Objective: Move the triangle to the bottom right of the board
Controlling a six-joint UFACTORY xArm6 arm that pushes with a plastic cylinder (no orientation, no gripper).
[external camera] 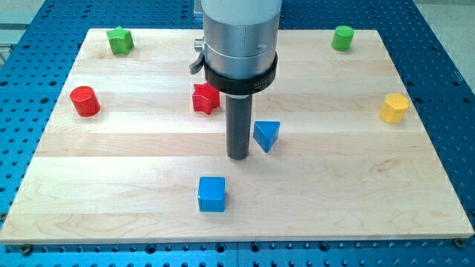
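Note:
A blue triangle block (pixel 266 135) lies near the middle of the wooden board (pixel 334 193). My tip (pixel 238 156) rests on the board just to the view's left of the triangle, close beside it with a small gap. The arm's grey body (pixel 241 37) rises above the rod and hides part of the board behind it.
A blue cube (pixel 211 193) sits below my tip. A red star (pixel 205 98) is partly hidden behind the arm. A red cylinder (pixel 84 101) is at the left, a green star (pixel 119 40) at top left, a green cylinder (pixel 342 37) at top right, a yellow block (pixel 394 108) at the right.

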